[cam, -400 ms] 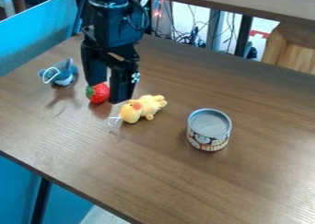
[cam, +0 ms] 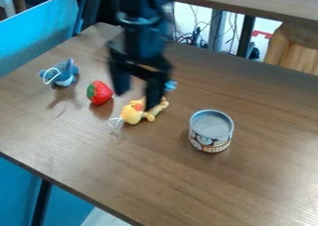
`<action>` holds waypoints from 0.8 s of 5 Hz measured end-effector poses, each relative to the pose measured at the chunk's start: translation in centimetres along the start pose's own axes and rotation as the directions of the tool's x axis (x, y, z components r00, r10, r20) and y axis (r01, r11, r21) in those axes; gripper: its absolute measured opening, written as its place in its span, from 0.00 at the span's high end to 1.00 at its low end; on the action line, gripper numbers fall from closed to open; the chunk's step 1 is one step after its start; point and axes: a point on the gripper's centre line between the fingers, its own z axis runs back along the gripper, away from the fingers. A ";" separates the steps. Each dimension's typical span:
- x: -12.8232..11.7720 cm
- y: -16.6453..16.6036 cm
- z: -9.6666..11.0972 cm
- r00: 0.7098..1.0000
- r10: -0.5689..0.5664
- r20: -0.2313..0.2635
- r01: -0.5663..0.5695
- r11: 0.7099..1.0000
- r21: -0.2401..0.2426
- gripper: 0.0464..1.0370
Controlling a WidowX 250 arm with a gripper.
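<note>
Right by the yellow toy (cam: pixel 133 113), in the camera view, hangs the black gripper (cam: pixel 137 96). Its two fingers are wide apart, and it holds nothing. It has just moved to the right, away from the red strawberry (cam: pixel 99 92). Before, the fingers hid part of the strawberry, but now I can see all of it. One finger hides a bit of the yellow toy instead. So the yellow toy looks like the closest thing to the gripper now, but I cannot tell if they touch. None of the toys look pushed or picked up. The yellow toy lies on the brown table (cam: pixel 205 185), between the strawberry and the round can (cam: pixel 211 131). The blue toy (cam: pixel 60 73) sits off to the left, past the strawberry.
</note>
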 end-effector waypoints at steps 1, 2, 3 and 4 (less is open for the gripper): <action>1.3 -3.3 -2.9 0.999 0.019 -0.033 -0.020 0.999 -0.030 0.04; 3.9 -4.5 -3.5 1.000 0.030 -0.008 -0.030 0.998 -0.056 0.04; 7.0 -4.8 -4.2 0.999 0.048 0.008 -0.047 0.997 -0.062 0.04; 9.6 -5.3 -3.9 0.998 0.039 0.053 -0.038 0.999 -0.030 0.04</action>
